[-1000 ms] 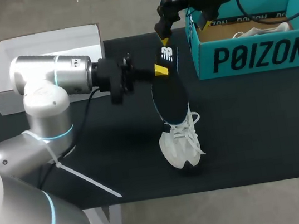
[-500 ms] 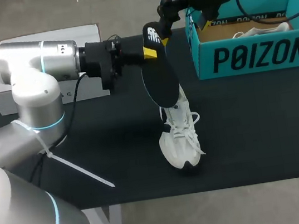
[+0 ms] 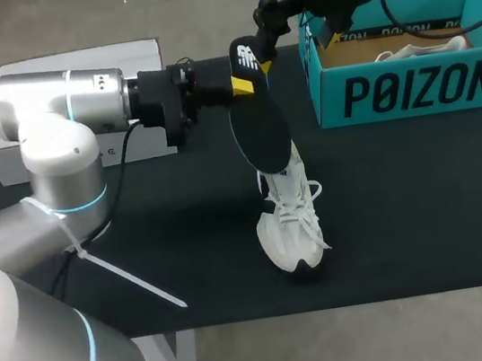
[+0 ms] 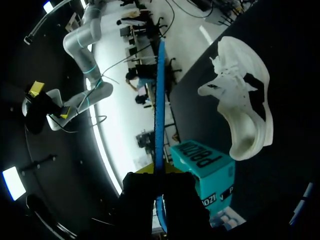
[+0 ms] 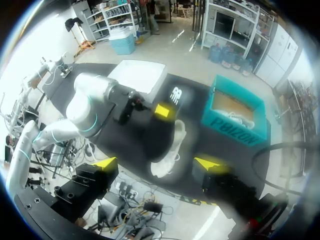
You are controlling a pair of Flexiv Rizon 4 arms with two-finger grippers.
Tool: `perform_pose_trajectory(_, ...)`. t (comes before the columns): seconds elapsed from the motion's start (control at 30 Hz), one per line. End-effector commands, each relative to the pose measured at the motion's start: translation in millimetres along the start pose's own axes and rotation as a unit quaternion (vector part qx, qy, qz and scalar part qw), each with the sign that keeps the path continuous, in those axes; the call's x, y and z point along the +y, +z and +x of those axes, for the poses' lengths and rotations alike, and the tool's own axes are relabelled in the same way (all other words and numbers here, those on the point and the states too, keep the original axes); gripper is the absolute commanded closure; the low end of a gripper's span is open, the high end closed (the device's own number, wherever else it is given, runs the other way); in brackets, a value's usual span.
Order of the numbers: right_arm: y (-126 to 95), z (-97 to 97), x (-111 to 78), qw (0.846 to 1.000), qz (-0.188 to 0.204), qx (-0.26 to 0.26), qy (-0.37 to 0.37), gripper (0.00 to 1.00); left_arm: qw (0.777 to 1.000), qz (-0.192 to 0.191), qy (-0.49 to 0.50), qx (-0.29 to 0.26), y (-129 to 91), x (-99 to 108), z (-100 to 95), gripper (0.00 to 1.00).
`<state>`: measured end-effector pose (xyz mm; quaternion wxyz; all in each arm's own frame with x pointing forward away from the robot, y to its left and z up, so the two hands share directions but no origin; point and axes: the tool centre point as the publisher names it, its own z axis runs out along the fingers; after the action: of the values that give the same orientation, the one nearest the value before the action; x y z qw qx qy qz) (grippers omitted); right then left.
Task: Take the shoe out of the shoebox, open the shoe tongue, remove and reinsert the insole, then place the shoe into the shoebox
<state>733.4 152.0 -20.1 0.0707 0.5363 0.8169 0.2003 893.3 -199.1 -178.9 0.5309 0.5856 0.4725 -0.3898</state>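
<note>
1. L gripper [image 3: 245,84]: clamped on insole [image 3: 262,127], fingers pinching it from both sides just below the logo end.
2. L-wrist view: insole is edge-on, a thin blue line running straight out from between the fingers. Yellow tips barely show.
3. Insole: black, white logo, held up off the table [image 3: 409,210], logo end high, slightly tilted. Lower end sits at the collar of the shoe [image 3: 291,223]. Can't tell if that end is inside the shoe or just over it.
4. Shoe: white, laced, on the table near mid-front, toe toward the near edge. Well apart from the shoebox [image 3: 409,87].
5. Shoebox: teal, open top, far-right of the table. 2nd white shoe [image 3: 421,49] lies inside it.
6. R gripper [image 5: 156,163]: fingers spread wide, nothing between them. Head view has it up high over the table's far edge, between the insole's logo end and the shoebox's near corner. Not touching the shoebox. One finger is just beside the insole top; contact unclear.
7. R-wrist view: looks down from height; shoe, insole, L gripper and shoebox all lie ahead of the tips.
8. White box [image 3: 71,74]: open, far-left of the table, partly behind L arm [image 3: 62,135].
</note>
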Motion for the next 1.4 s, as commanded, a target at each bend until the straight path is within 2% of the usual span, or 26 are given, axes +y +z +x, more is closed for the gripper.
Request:
perform_pose_trajectory(0.03,1,0.2,1.4,1.0,0.002,0.0,0.0,0.0,1.0,-0.001,0.001,-0.001,0,-1,0.5,1.0)
perform_pose_trajectory(0.1,1,0.2,1.4,1.0,0.002,0.0,0.0,0.0,1.0,-0.001,0.001,-0.001,0,-1,0.5,1.0)
perform_pose_trajectory(0.2,5,-15.0,-0.1,0.996,0.003,0.084,0.028,0.0,1.0,-0.001,0.001,-0.001,0,-1,0.5,1.0)
perform_pose_trajectory(0.27,7,-27.5,-3.4,0.988,-0.002,0.145,0.052,0.0,1.0,-0.001,0.001,-0.001,0,-1,0.5,1.0)
perform_pose_trajectory(0.4,18,-50.6,-14.9,0.957,-0.01,0.269,0.107,0.0,1.0,-0.001,0.001,-0.001,0,-1,0.5,1.0)
perform_pose_trajectory(0.5,33,-61.4,-26.4,0.938,-0.011,0.316,0.142,0.0,1.0,-0.001,0.001,-0.001,0,-1,0.5,1.0)
perform_pose_trajectory(0.63,48,-66.2,-39.3,0.914,-0.019,0.372,0.16,0.0,1.0,-0.001,0.001,-0.001,0,-1,0.5,1.0)
perform_pose_trajectory(0.73,54,-64.0,-44.3,0.9,-0.017,0.401,0.168,0.0,1.0,-0.001,0.001,-0.001,0,-1,0.5,1.0)
perform_pose_trajectory(0.83,55,-59.5,-46.5,0.896,-0.015,0.418,0.152,0.0,1.0,-0.001,0.001,-0.001,0,-1,0.5,1.0)
perform_pose_trajectory(1.1,70,-56.6,-39.7,0.856,-0.035,0.496,0.141,0.0,1.0,-0.001,0.001,-0.001,0,-1,0.5,1.0)
perform_pose_trajectory(1.4,95,-51.9,-28.1,0.859,-0.048,0.498,0.11,0.0,1.0,-0.001,0.001,-0.001,0,-1,0.5,1.0)
